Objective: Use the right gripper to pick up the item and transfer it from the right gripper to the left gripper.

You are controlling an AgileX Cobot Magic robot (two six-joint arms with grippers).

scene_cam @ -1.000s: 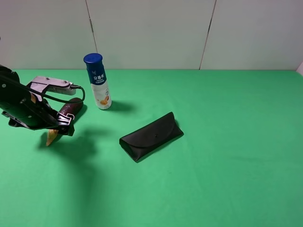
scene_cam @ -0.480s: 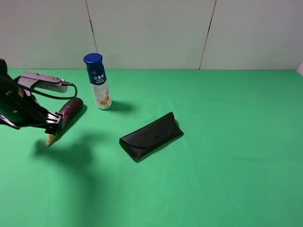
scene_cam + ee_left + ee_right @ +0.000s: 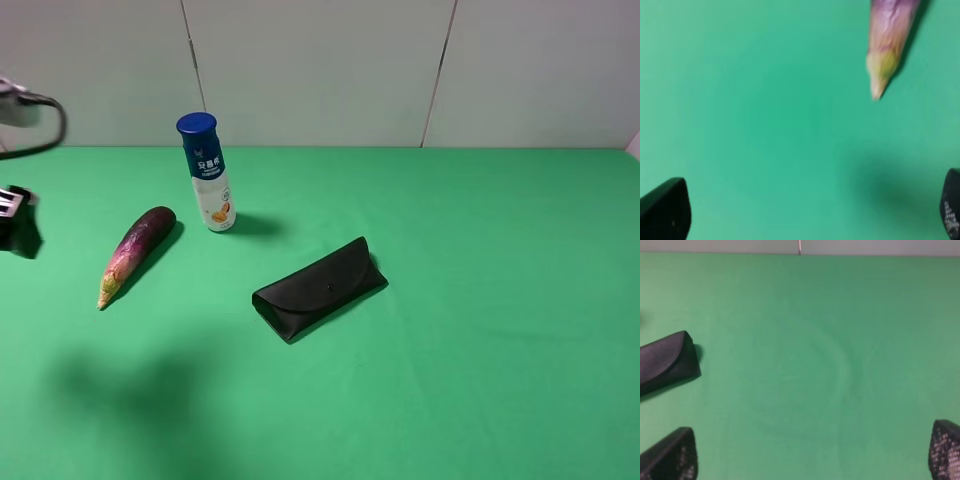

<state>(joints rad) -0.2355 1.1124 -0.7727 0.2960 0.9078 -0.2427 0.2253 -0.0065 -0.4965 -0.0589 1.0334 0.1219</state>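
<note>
Where the green tabletop (image 3: 480, 300) spreads under everything, the black case (image 3: 320, 288) lies near its middle, well apart from my tools. The bottle (image 3: 207, 172) stands upright behind it to the left, blue cap up. Just beside the bottle, the eggplant (image 3: 134, 254) lies flat and slanted, held by nothing, its pale tip pointing toward the near left. My left tool (image 3: 805, 212) hangs released at the far left edge, its black fingertips (image 3: 665, 212) spread wide over bare cloth near that tip. My right tool (image 3: 812, 452) is released too, empty, with the case's end close by.
</note>
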